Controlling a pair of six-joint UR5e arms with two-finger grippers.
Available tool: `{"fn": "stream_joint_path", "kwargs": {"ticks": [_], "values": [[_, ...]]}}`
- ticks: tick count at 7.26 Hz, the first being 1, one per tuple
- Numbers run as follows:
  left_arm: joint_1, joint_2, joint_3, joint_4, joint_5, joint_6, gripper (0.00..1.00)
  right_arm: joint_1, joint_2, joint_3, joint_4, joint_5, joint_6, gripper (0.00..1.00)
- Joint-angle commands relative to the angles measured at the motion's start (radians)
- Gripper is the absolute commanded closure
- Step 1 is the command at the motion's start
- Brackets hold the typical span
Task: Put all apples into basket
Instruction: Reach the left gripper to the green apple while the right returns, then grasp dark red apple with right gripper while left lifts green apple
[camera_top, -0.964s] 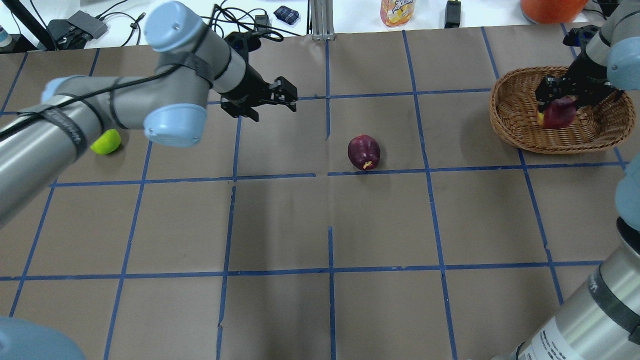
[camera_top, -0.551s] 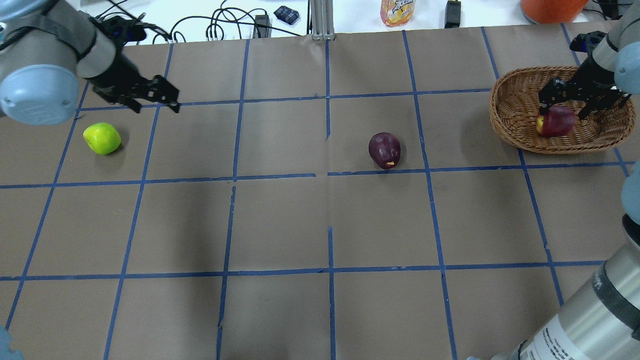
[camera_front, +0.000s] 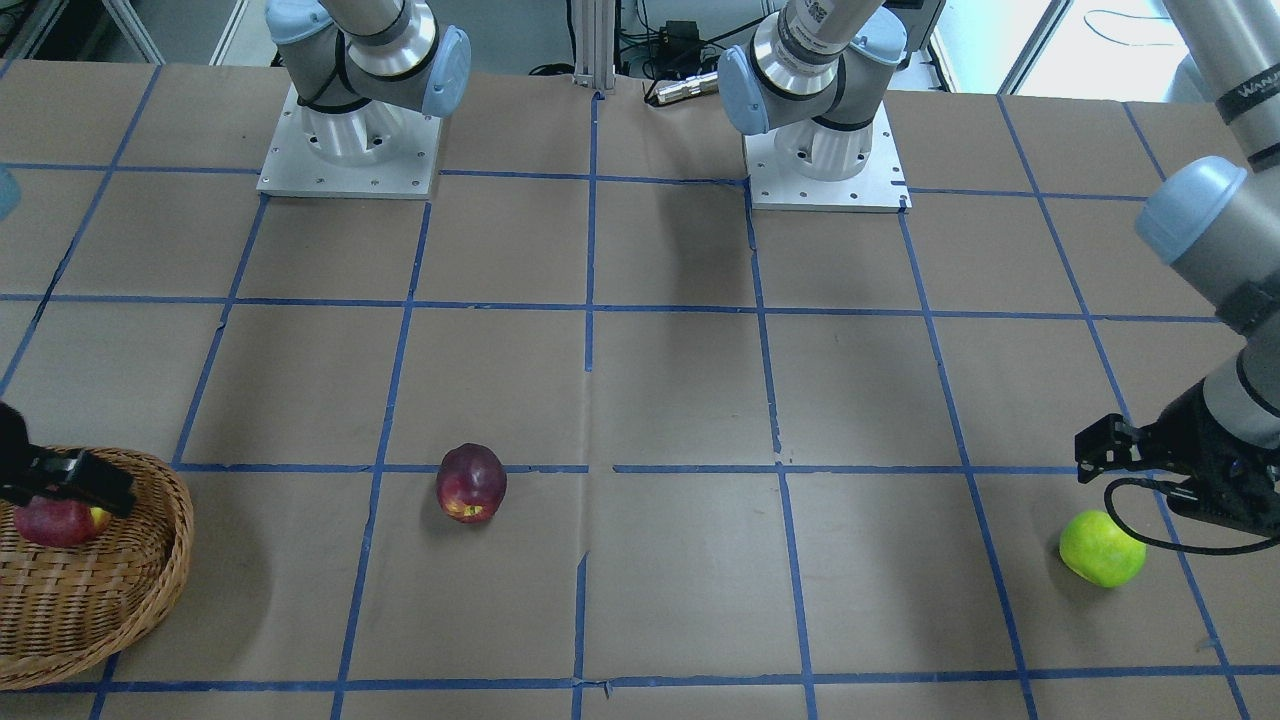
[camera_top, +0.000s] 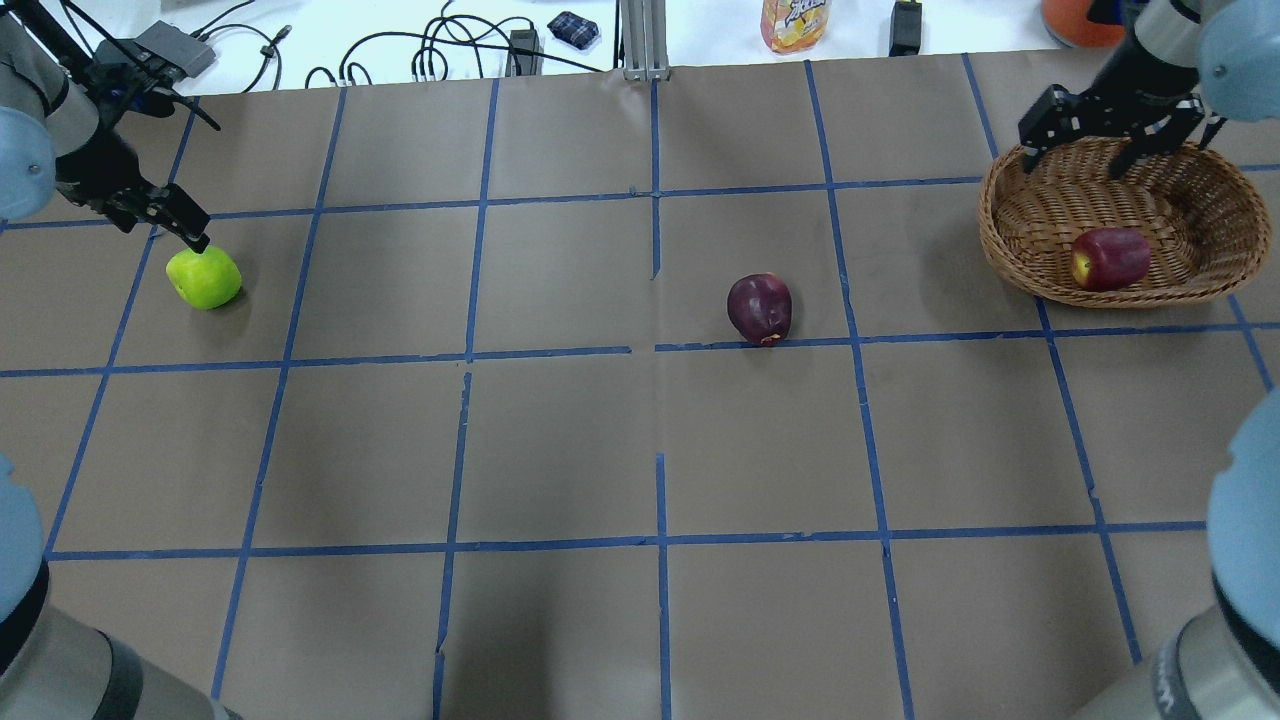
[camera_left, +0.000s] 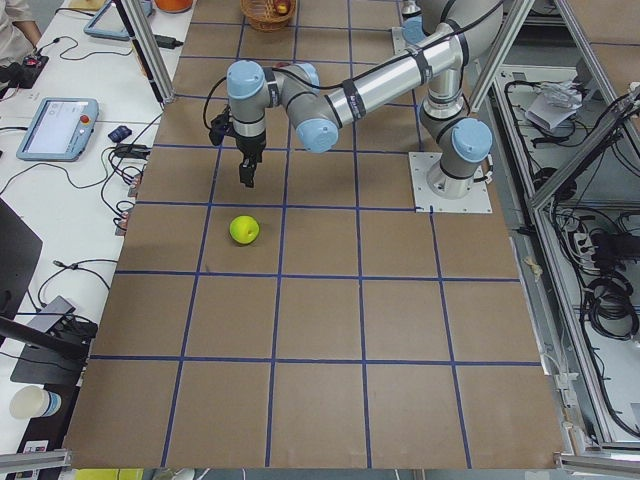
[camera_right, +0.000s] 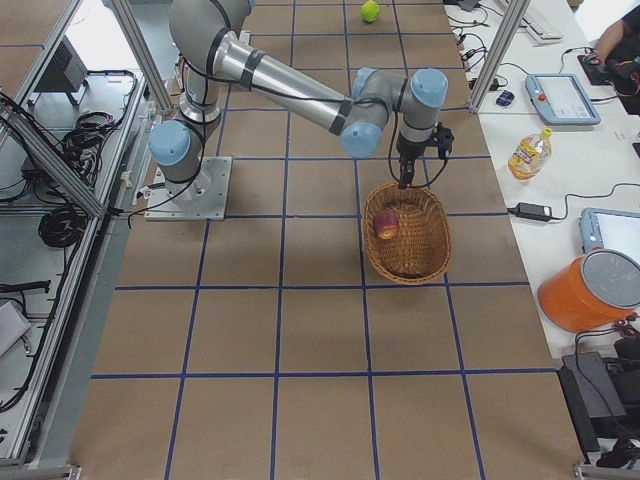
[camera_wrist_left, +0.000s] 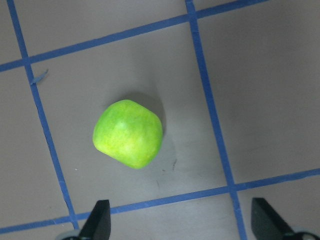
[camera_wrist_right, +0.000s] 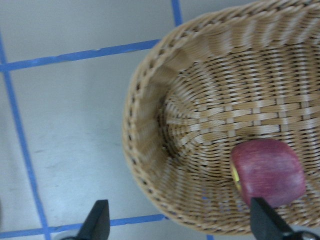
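Release is recorded on the right: the red apple (camera_top: 1110, 258), carried between the jaws a second ago, is now left lying in the basket (camera_top: 1002, 250), and the right gripper (camera_top: 1085, 150) is lifted clear over the far rim, jaws apart and empty. On the left, the left gripper (camera_top: 165, 225) has been swung out from mid-worktop and is held just above the green apple (camera_top: 204, 278), jaws spread wide, nothing yet grasped. The maroon apple (camera_top: 760, 308) is found slightly further right than before, alone at the centre of the worktop (camera_top: 560, 440). One apple of three is thus judged delivered, and a pickup of the green one appears to be prepared.
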Motion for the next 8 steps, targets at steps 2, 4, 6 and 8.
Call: {"fn": "stream_joint_path", "kwargs": {"ticks": [2,4,6,8], "values": [[0.047,-0.138,0.073,-0.015,-0.043,0.163,0.00,0.270,0.002,0.010,0.001,0.094,0.265,0.00],[0.055,-0.181,0.081,-0.015,-0.048,0.166,0.00,0.416,0.073,0.053,-0.063,0.087,0.338,0.00],[0.055,-0.208,0.079,-0.008,-0.050,0.168,0.00,0.424,0.105,0.114,-0.147,0.081,0.334,0.00],[0.055,-0.224,0.079,0.001,-0.047,0.163,0.06,0.424,0.101,0.128,-0.167,0.044,0.332,0.00]]}}
